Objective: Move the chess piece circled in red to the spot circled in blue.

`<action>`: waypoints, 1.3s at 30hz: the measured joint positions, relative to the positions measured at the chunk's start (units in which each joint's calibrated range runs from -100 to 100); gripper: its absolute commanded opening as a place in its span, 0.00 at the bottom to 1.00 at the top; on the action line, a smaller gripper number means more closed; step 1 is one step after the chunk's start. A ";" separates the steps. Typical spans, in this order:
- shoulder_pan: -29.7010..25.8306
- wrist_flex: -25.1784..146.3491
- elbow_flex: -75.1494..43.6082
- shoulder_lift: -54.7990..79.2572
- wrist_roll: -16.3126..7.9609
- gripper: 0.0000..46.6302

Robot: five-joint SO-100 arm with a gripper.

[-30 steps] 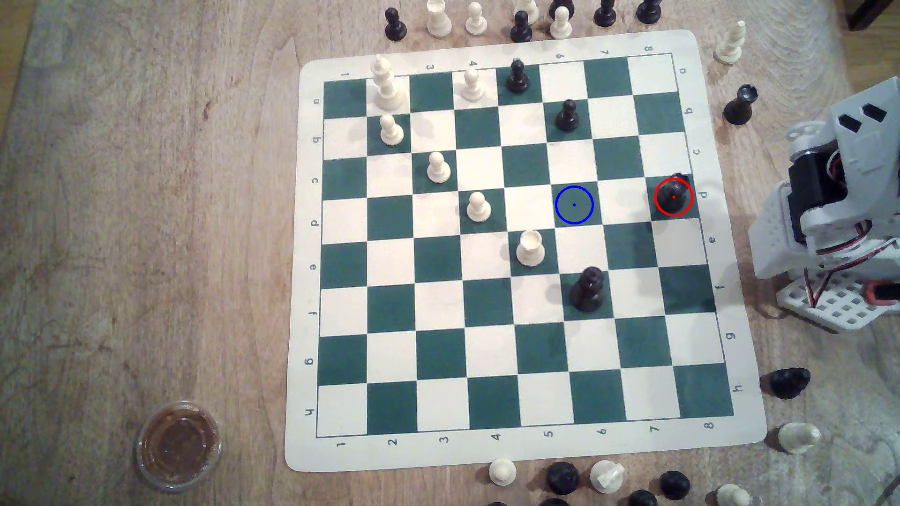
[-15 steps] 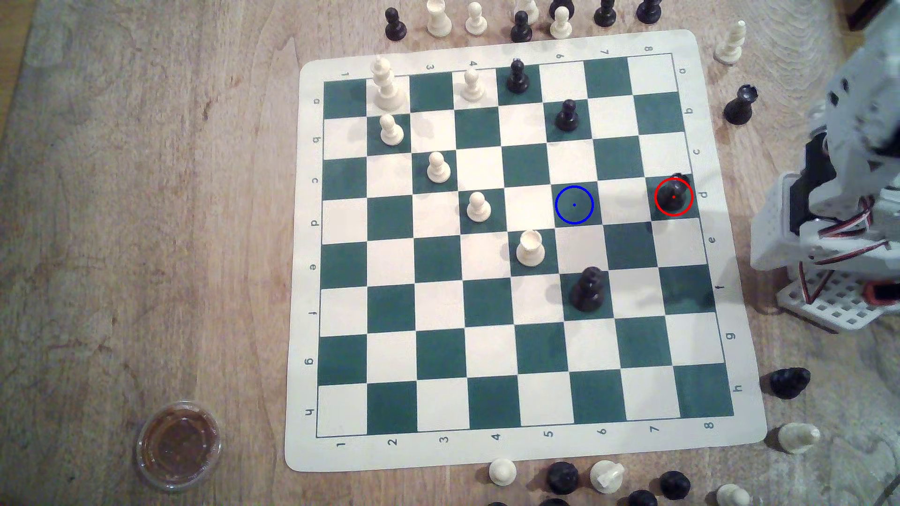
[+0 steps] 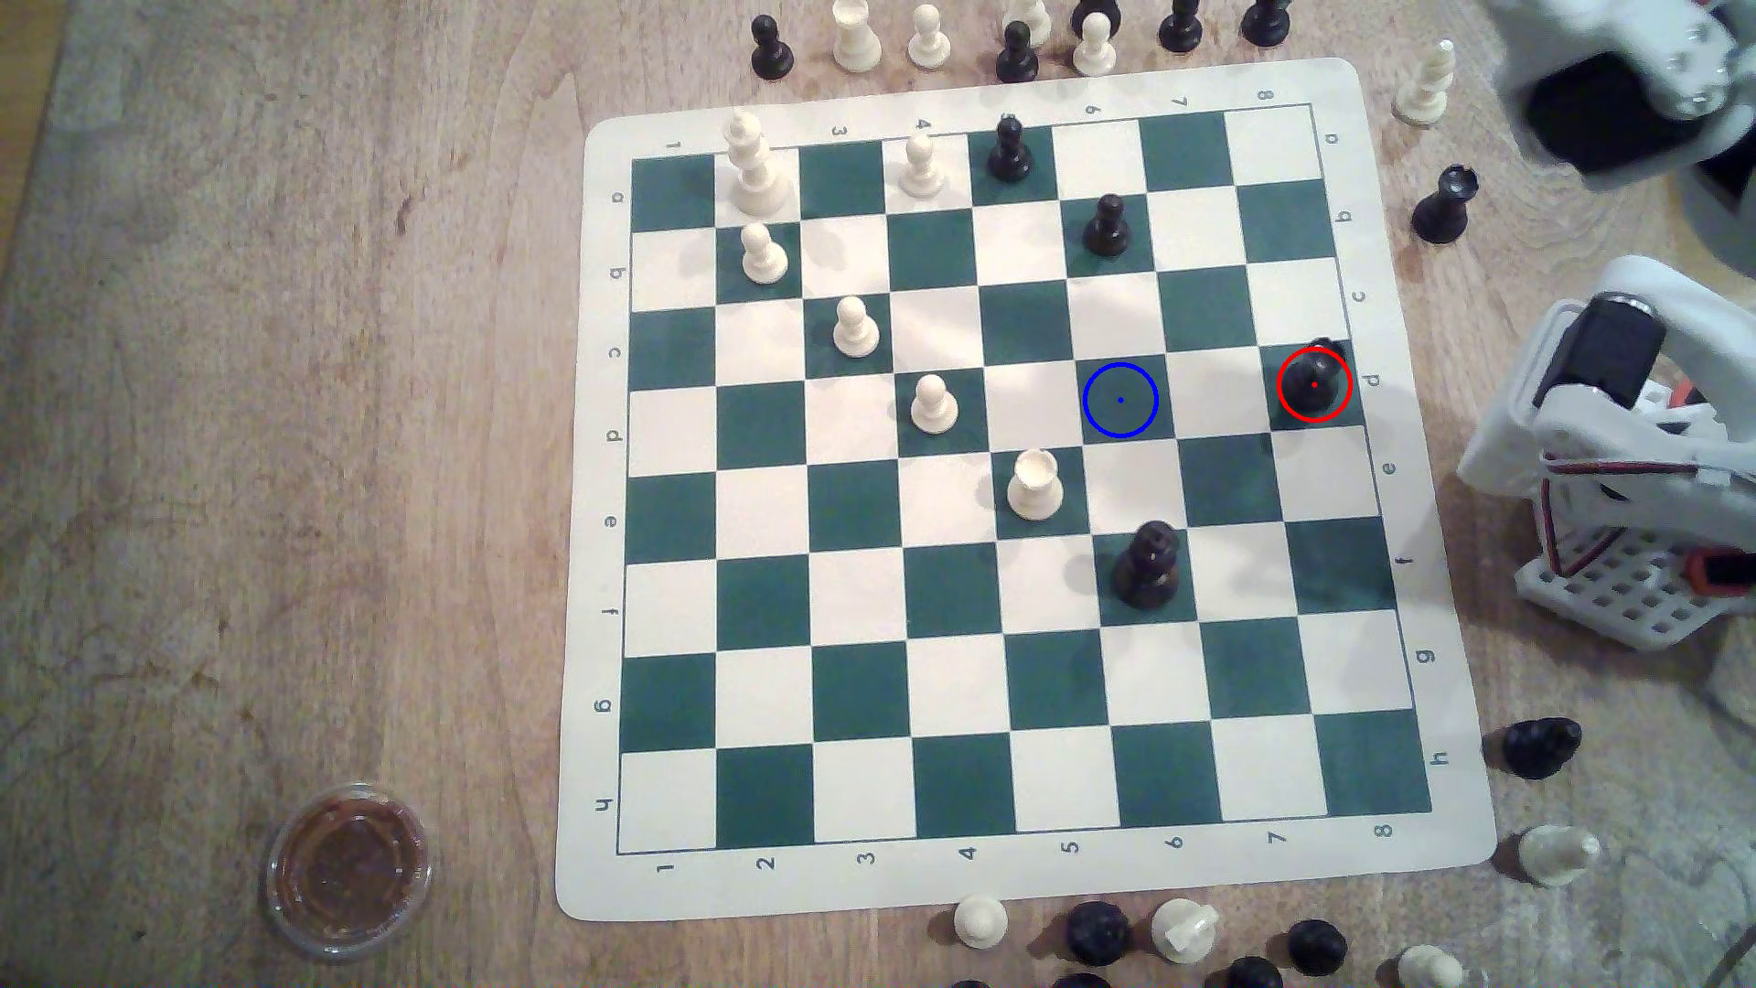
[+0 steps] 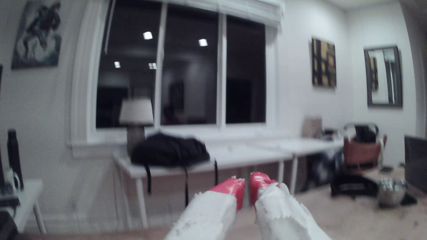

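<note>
The chess piece (image 3: 1314,380), a short black piece ringed in red, stands on a green square near the board's edge at the exterior view's right. Two squares toward that view's left lies the spot (image 3: 1120,400), a bare green square with a blue ring and dot. My arm (image 3: 1615,408) rises off the board beyond the piece, its upper part (image 3: 1615,104) blurred at the top right corner. In the wrist view my gripper (image 4: 247,184) points out into the room, its red-taped fingertips (image 4: 233,187) almost touching with nothing between them.
The chessboard mat (image 3: 1045,883) lies on a wooden table. A tall black piece (image 3: 1148,565) and a white rook (image 3: 1034,484) stand near the spot. Black pawns (image 3: 1107,228) and white pieces (image 3: 934,406) are spread across the board. Spare pieces ring the mat, and a plastic cup (image 3: 349,869) sits at the lower left.
The arm has unfolded, its upper part swinging toward the exterior view's top right corner. No piece on the board has moved.
</note>
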 measured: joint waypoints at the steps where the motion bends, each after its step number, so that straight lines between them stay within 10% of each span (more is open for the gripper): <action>1: 1.11 5.98 -1.36 0.00 0.05 0.26; 8: 3.47 40.80 -3.89 -0.17 -3.22 0.22; 13: 4.50 54.10 -0.90 -0.17 -4.35 0.43; 39: -1.25 47.09 7.23 31.50 -5.47 0.47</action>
